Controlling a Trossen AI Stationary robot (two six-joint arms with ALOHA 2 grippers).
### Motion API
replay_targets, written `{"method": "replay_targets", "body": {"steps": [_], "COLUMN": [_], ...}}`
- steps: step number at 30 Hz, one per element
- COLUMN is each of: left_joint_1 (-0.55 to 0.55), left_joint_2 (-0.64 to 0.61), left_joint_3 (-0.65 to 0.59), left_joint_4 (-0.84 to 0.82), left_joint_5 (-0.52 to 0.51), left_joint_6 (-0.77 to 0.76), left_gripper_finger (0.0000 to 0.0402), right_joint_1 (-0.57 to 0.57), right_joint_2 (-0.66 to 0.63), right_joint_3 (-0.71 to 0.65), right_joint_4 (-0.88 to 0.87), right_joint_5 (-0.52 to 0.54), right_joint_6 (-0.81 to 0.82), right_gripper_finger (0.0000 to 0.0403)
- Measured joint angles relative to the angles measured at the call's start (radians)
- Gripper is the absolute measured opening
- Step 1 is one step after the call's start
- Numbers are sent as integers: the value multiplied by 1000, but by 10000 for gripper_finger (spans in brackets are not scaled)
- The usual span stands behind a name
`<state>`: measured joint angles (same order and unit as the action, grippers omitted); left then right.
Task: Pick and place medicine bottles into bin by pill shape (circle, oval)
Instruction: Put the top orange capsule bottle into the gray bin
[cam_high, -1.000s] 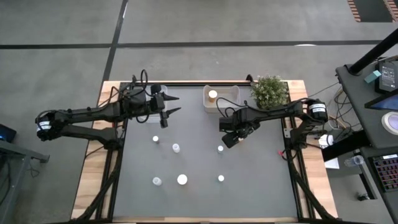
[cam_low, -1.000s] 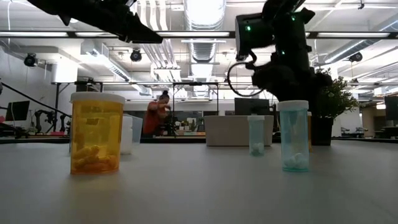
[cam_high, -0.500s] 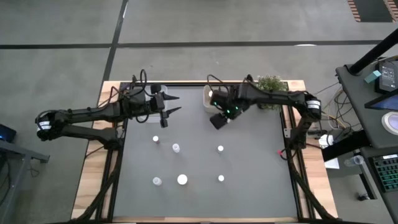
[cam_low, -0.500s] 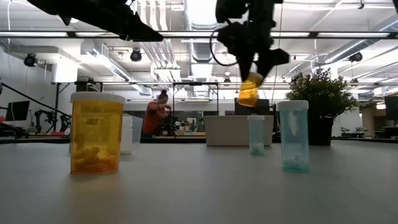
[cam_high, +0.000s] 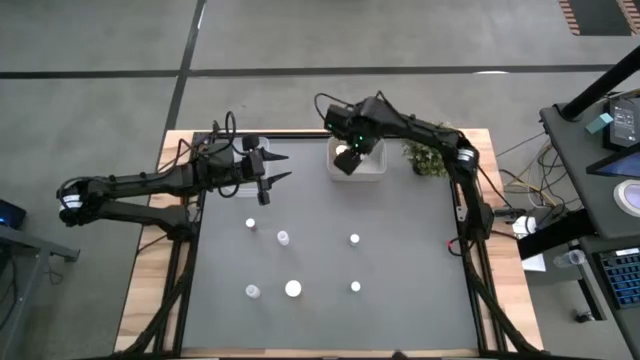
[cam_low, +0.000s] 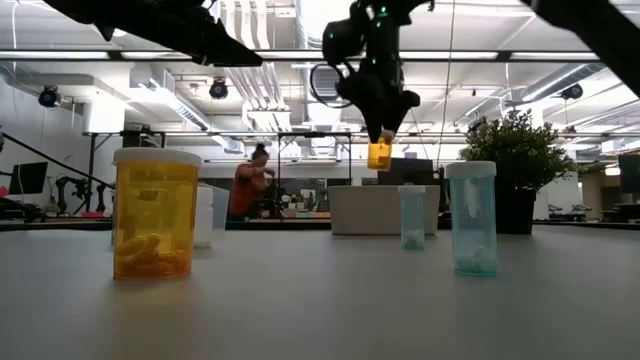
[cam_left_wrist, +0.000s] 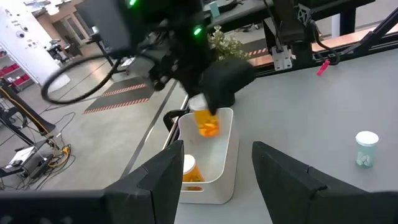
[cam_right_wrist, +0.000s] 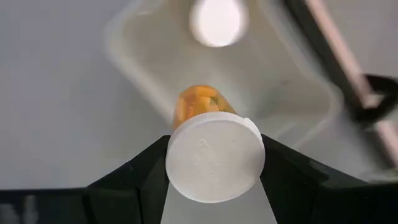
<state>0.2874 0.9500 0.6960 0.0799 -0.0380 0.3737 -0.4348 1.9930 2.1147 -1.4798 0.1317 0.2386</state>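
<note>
Orange-bodied medicine bottle (cam_right_wrist: 205, 124) with white cap: clamped at the cap between the fingers of the right end effector (cam_high: 347, 158), hanging above the white bin (cam_high: 372, 172) at the far middle of the counter (cam_high: 400, 270). In the low view it hangs cap-up in the air (cam_low: 379, 154), clear of the bin below.

Second orange bottle (cam_left_wrist: 189, 170): standing inside the bin, white cap up.

Left end effector (cam_high: 276, 167): held above the far left part of the counter, fingers spread apart, nothing between them.

Loose bottles on the counter, all white-capped: one near the left end effector (cam_high: 251, 224), one just right of that (cam_high: 283, 238), one mid-counter (cam_high: 354, 239), and three along the near side (cam_high: 253, 291), (cam_high: 293, 289), (cam_high: 355, 287).

Green potted plant (cam_high: 432, 158): far right corner, right of the bin.

Person in a red top (cam_low: 248, 185): far off in the room behind the counter.
</note>
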Motion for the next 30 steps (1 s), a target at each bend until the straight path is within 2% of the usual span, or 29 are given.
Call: {"method": "replay_targets", "body": {"steps": [5, 12, 30], "left_joint_1": [0, 0, 0], "left_joint_2": [0, -1, -1], "left_joint_3": [0, 0, -2], "left_joint_4": [-9, -12, -12], "left_joint_5": [0, 0, 0], "left_joint_6": [0, 0, -1], "left_gripper_finger": [176, 176, 176], "right_joint_1": [-69, -140, -168], "right_joint_2": [67, 103, 104], "right_joint_3": [43, 17, -92], "right_joint_4": [-6, 9, 111], "right_joint_5": [10, 8, -5], "right_joint_6": [-91, -163, -214], "right_gripper_finger": [209, 209, 209]}}
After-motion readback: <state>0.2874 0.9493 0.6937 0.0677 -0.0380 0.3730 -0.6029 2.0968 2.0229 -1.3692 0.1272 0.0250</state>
